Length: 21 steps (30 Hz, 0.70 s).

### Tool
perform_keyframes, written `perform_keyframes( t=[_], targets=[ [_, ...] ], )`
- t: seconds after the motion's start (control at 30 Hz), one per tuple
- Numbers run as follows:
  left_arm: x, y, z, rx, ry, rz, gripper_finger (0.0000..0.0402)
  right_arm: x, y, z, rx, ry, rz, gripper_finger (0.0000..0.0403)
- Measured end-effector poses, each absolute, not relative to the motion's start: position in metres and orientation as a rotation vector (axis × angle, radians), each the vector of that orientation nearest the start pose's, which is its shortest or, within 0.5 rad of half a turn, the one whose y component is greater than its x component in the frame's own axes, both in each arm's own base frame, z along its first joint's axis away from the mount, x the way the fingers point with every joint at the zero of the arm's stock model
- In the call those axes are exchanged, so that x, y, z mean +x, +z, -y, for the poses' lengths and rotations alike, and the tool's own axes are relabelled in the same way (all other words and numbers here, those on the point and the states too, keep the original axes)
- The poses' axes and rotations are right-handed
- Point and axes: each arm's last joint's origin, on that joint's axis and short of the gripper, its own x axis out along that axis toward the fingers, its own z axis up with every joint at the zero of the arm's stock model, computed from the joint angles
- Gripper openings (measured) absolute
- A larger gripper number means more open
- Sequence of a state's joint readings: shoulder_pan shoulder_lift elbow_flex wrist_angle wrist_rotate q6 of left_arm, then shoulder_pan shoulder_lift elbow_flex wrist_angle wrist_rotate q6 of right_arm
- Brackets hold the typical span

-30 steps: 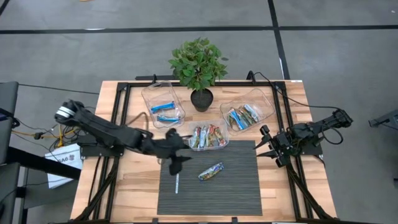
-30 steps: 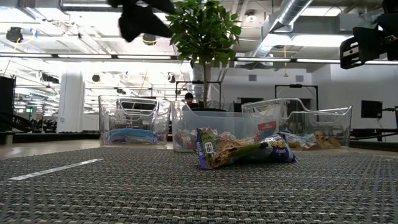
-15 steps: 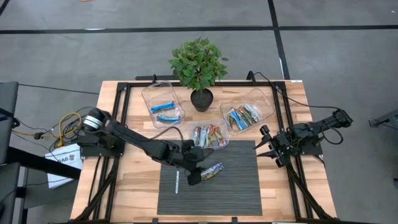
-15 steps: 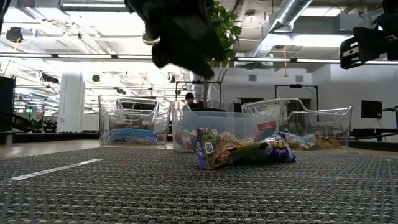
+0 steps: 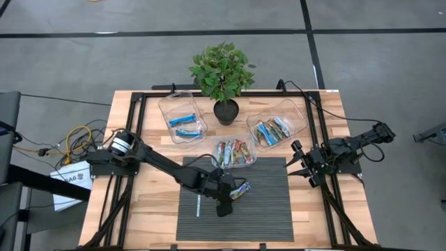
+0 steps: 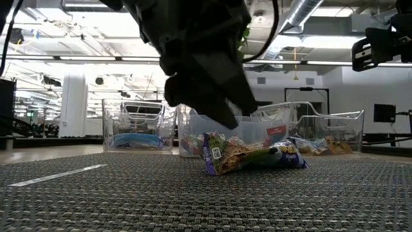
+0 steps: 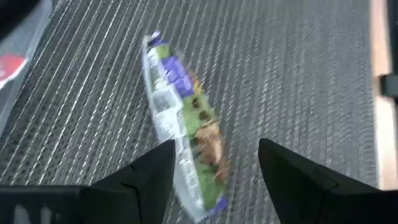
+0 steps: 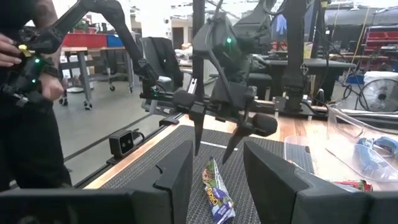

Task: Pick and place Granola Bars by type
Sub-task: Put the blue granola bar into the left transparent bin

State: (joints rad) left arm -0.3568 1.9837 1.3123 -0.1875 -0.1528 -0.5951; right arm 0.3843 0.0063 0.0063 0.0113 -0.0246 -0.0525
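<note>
The wooden surface [image 5: 150,202] carries a dark ribbed mat [image 5: 265,216] at its front middle, with a potted plant [image 5: 223,73] at the back edge. Two dark arms work at it. The left arm reaches from the left side across onto the mat. The right arm waits folded at the right edge of the surface.

Three clear tubs [image 5: 182,117] stand behind the mat. The left tub holds two blue granola bars [image 5: 185,125]. The middle tub [image 5: 233,163] holds about four bars in red, green and light blue-white wrappers [image 5: 233,151]. The right tub [image 5: 279,125] holds about four bars [image 5: 270,130] in blue and green-gold wrappers; the exact count is hard to tell.

The left end effector [image 5: 224,203] hangs low over the mat with its two fingers [image 7: 149,171] spread wide, one on each side of the near end of a single loose bar, not touching it. The right end effector [image 5: 298,162] sits partly spread with nothing between its fingers [image 8: 177,171].

That one loose granola bar [image 5: 240,190], in a green, purple and white wrapper, lies flat on the mat just in front of the middle tub. One thin white stick [image 5: 198,205] lies on the mat, just left of the left end effector.
</note>
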Motion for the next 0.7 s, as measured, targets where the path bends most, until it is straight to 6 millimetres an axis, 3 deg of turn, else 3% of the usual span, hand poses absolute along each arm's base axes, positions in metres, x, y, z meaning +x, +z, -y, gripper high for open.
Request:
perform_keyframes(
  t=[0.27,0.7],
  targets=[
    [0.404,0.153,0.145,-0.390,0.085,-0.902,0.0224,0.090,0.166,-0.037,-0.049,0.409,0.024,0.0136],
    [0.399,0.142,0.138,-0.384,0.132,-1.006,0.0224,0.090,0.166,-0.037,-0.049,0.409,0.024,0.0136]
  ],
)
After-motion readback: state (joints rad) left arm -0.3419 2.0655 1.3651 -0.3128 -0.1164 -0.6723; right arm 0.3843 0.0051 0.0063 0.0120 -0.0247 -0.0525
